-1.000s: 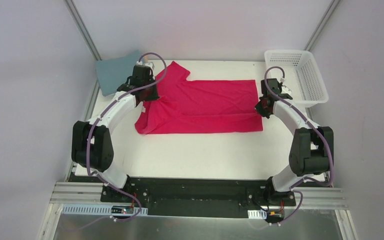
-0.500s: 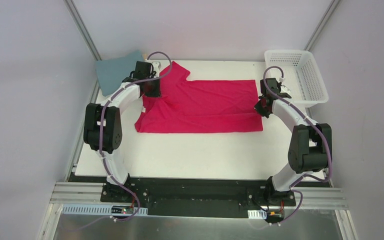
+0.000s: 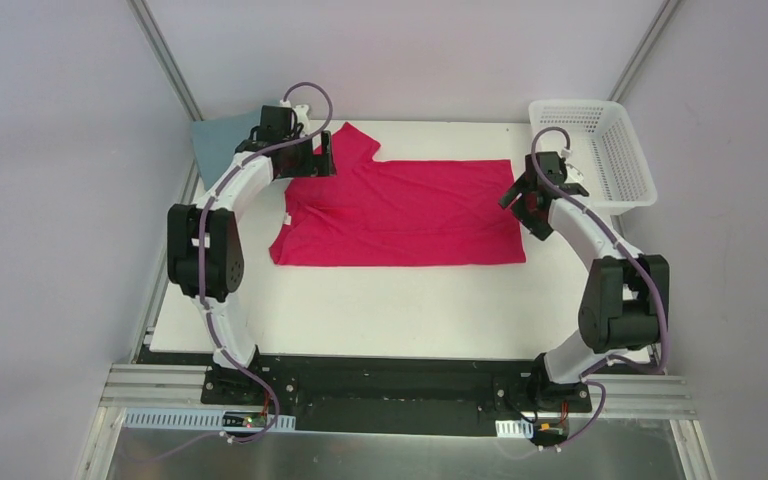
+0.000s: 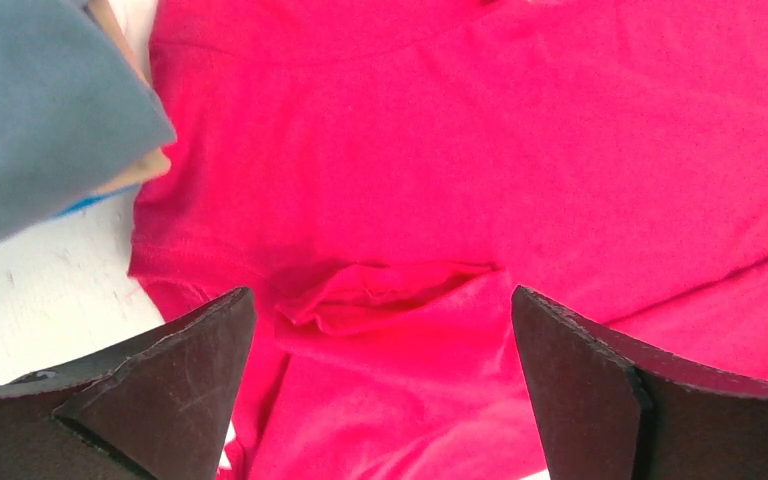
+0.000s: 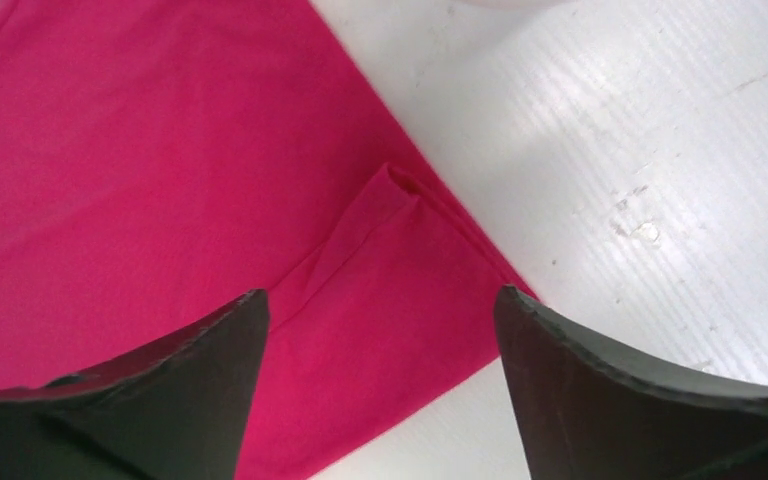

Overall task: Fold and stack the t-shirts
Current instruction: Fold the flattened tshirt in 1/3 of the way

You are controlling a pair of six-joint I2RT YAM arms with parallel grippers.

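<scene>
A bright crimson-pink cloth t-shirt (image 3: 400, 210) lay flat toward the white bench's (image 3: 380, 310) far edge. From overhead, the far-left corner showed only a folded teal-grey shirt (image 3: 222, 140). The left wrist view added tan (image 4: 140, 168) and blue (image 4: 88, 204) layers beneath it. The left gripper (image 4: 380, 300) and right gripper (image 5: 380, 300) gaped over the cloth (nothing held). A white plastic mesh basket (image 3: 615, 150) sat at the far-right corner, between pale walls.

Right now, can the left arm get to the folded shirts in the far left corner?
Probably yes. The left end effector hangs open over the pink shirt at its collar end, and the folded shirts lie right beside it, with nothing in between.
</scene>
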